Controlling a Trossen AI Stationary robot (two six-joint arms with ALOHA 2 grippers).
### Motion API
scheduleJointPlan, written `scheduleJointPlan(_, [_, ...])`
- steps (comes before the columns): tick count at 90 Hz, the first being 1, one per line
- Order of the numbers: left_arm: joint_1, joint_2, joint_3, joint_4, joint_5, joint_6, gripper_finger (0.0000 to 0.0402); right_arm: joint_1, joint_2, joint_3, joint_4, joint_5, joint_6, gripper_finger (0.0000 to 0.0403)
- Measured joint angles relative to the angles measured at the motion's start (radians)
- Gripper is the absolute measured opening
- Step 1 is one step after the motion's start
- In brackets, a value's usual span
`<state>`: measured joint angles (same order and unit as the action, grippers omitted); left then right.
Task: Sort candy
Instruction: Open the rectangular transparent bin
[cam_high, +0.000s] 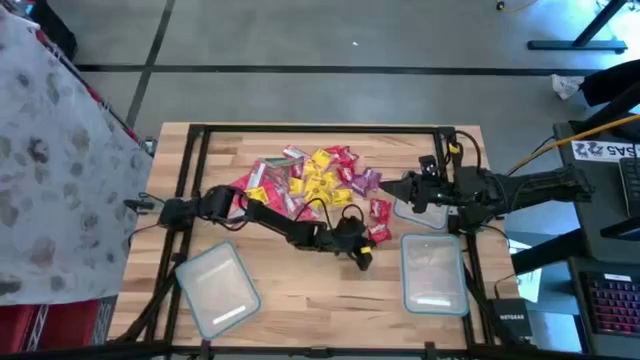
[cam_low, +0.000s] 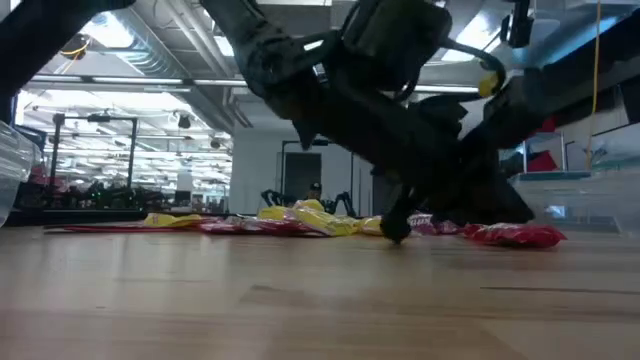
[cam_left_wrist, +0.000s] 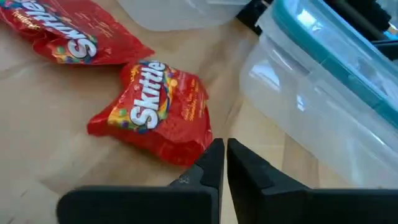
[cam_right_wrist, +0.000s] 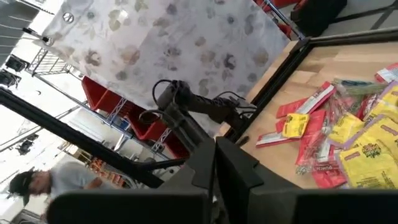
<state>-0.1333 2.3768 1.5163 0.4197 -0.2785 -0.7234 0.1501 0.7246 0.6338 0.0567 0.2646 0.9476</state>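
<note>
The bench (cam_high: 300, 285) is carrying everything here: the candy (cam_high: 310, 180) is lying in a loose heap toward the middle of the far edge, and three clear tubs are standing around it, one tub (cam_high: 217, 288) near the front left corner, a second tub (cam_high: 434, 272) near the front right corner, and a third tub (cam_high: 420, 208) just behind that one toward the right edge. The left arm is reaching across the middle of the bench, and its tool (cam_left_wrist: 225, 163) is sitting low with its fingers nearly touching, holding nothing, just beside a crumpled red packet (cam_left_wrist: 152, 112) at the heap's near right fringe; a second red packet (cam_left_wrist: 59, 34) is lying just past it. The right arm is waiting over the right edge, above the third tub, and its tool (cam_right_wrist: 214, 165) is likewise pinched nearly closed and empty. The packets are looking light, thin and crinkly, with glossy wrappers that are probably sliding easily on the wood and yielding under pressure rather than breaking. A grip across the puffed middle of the red packet, or on a raised wrinkle, is likely holding best; the flat sealed ends are lying too close to the wood to get under. The fingers are probably needing to spread first.
</note>
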Motion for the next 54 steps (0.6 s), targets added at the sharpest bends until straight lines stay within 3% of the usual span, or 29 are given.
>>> scheduleJointPlan(23, [0.097,0.004,0.0,0.044,-0.043,-0.082,0.0,0.001,0.0,0.0,0.005,-0.041,0.042,0.0001])
scheduleJointPlan(31, [0.127,0.001,0.002,0.013,-0.006,-0.105,0.0,0.001,0.0,0.0,0.007,-0.048,0.047,0.0001])
scheduleJointPlan(45, [0.116,0.009,0.02,0.071,0.185,0.045,0.0,0.001,0.0,0.0,0.013,-0.048,0.046,0.0001])
scheduleJointPlan(54, [0.058,0.011,0.09,-0.046,0.138,0.129,0.0,0.001,0.0,0.0,0.014,-0.039,0.043,0.0001])
